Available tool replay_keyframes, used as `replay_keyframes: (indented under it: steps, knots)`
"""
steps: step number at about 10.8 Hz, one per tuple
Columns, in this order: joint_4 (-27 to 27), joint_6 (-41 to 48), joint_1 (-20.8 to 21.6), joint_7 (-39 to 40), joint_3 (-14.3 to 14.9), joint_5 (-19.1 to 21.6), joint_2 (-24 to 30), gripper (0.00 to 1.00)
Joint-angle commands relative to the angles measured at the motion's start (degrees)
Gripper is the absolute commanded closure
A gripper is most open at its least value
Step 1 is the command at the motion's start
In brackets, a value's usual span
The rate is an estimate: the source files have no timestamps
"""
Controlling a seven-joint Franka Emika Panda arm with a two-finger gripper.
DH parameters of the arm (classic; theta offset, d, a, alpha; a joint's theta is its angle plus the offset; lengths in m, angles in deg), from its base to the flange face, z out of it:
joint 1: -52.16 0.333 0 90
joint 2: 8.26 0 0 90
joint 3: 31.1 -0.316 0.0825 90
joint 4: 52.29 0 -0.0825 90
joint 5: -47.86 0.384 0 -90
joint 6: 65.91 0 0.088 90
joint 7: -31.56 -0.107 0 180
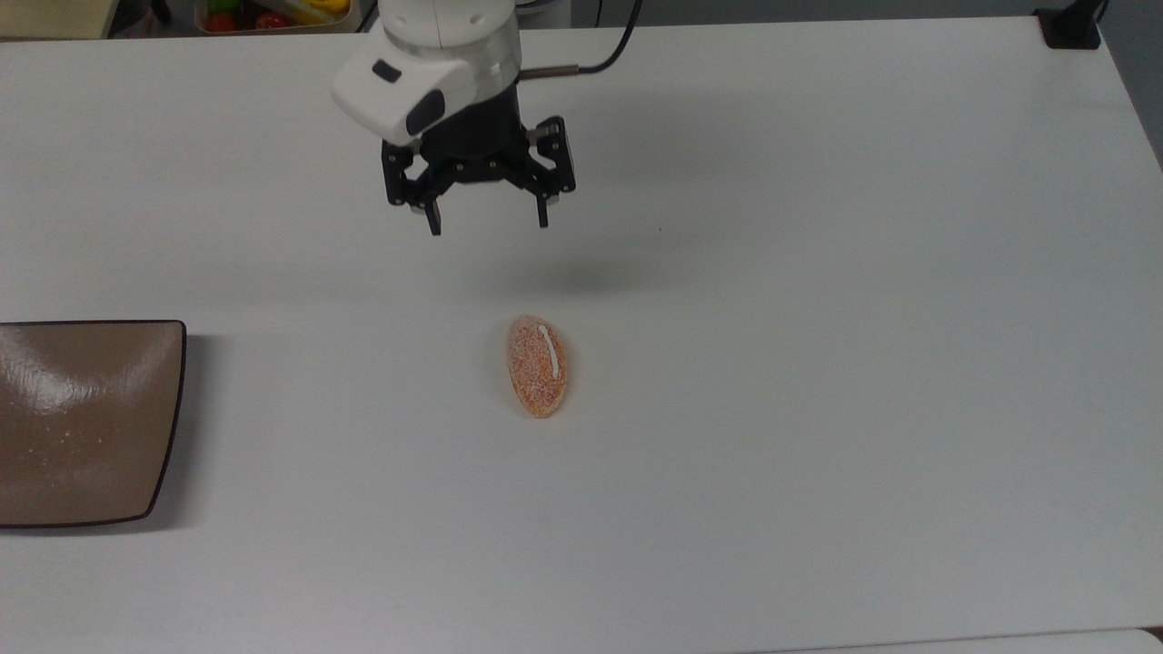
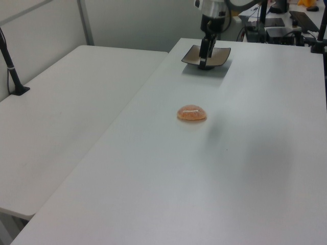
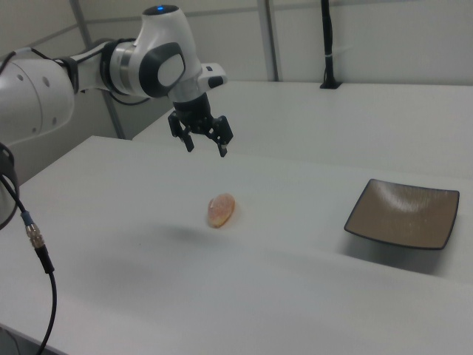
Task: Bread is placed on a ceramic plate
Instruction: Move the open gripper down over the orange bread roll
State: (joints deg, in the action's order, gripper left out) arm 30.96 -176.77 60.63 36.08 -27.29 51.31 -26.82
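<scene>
My gripper [image 1: 489, 226] hangs in the air above the white table [image 1: 818, 272], and its two black fingers [image 1: 434, 221] are spread wide apart with nothing between them. In the right view my gripper [image 3: 206, 147] is up higher than the bread [image 3: 220, 209] and not touching it. The bread [image 1: 537, 365] lies flat on the table, a small orange-brown bun with a white stripe on top. In the top view it sits below my gripper and a little to the top view's right. The ceramic plate [image 1: 82, 422] is brown and shiny. It sits at the top view's left edge, well apart from the bread, with nothing on it.
</scene>
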Motion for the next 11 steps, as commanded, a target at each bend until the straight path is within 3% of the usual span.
replay_keyframes:
  steps: [1, 11]
  knots:
    - [-1.0, -5.6, 1.4, 0.4, 0.2, -0.3, -4.5, 0.00]
    - [4.3, -17.6, 3.7, 0.9, 0.2, -1.7, -11.4, 0.00]
